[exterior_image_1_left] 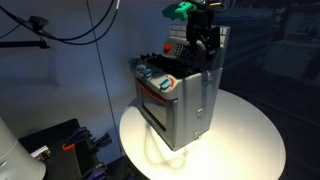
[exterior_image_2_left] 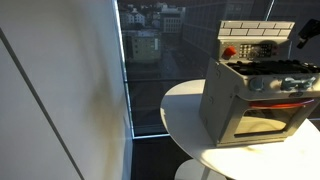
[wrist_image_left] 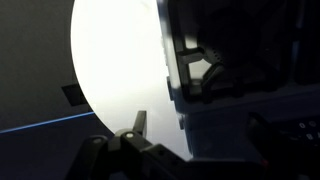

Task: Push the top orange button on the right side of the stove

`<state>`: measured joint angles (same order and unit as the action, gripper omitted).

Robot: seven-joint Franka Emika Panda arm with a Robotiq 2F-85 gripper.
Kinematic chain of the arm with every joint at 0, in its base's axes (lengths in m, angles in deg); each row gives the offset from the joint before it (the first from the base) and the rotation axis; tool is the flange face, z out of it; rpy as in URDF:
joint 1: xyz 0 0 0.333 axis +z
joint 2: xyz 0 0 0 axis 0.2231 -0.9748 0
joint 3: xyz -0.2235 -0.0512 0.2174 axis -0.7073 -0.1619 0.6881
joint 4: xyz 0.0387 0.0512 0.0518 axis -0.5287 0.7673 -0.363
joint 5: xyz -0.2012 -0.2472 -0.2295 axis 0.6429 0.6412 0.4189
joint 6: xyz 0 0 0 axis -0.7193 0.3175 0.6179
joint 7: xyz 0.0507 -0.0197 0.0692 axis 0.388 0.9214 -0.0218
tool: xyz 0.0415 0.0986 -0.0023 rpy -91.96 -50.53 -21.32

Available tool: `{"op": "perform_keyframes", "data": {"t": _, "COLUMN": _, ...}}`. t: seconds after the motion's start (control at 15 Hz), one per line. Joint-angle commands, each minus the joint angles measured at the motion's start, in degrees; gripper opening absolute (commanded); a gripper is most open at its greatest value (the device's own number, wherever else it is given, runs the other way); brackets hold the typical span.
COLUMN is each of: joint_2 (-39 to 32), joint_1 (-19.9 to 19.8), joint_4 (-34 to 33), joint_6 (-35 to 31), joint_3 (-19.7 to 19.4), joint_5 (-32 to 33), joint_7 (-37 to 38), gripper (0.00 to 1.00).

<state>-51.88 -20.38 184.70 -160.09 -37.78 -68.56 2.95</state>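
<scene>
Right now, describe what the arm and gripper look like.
The gripper is black and blocky, with dark, angular fingers seen in the wrist view. A bright green part sits above it at the wrist. Nothing more shows clearly.

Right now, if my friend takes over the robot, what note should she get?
The black gripper hangs at the upper back corner of the boxy grey toy stove; open or shut, cannot tell.
The stove stands on the round white table, oven door closed.
Done: gripper is up by the white brick-pattern back panel.
Left: reach the orange button on the back panel and push it.
</scene>
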Motion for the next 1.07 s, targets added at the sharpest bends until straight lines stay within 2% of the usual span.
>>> {"op": "perform_keyframes", "data": {"t": 0.0, "joint_2": -1.65, "joint_1": -0.19, "joint_4": -2.42, "joint_6": 0.1, "joint_3": 0.25, "joint_5": -1.62, "joint_7": -0.79, "gripper": 1.0}}
{"op": "perform_keyframes", "data": {"t": 1.0, "joint_2": -3.4, "joint_1": -0.24, "joint_4": -4.31, "joint_6": -0.05, "joint_3": 0.89, "joint_5": -2.4, "joint_7": -2.0, "gripper": 1.0}}
